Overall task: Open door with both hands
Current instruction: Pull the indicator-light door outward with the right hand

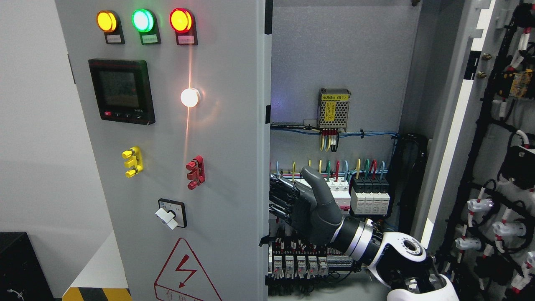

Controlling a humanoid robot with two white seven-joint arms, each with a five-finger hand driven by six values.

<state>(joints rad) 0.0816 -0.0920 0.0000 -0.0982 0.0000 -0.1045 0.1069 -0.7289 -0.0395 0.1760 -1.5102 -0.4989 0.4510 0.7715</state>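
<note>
The cabinet's left door (225, 167) is a grey panel with lamps, a meter and switches; its right edge (265, 175) faces me. The right door (497, 159) stands swung wide open at the right, its inner side covered in black wiring. My right hand (288, 202) comes in from the lower right and sits inside the cabinet opening. Its dark fingers (281, 196) stretch left, with the tips at the left door's edge, and the thumb (315, 179) points up. The hand grips nothing that I can see. My left arm is out of view.
Behind the hand are rows of breakers (368, 192) and terminal blocks (299, 263), with a small power supply (333, 108) on the back plate. A black box (21, 263) and a striped floor edge (96, 294) lie at the lower left.
</note>
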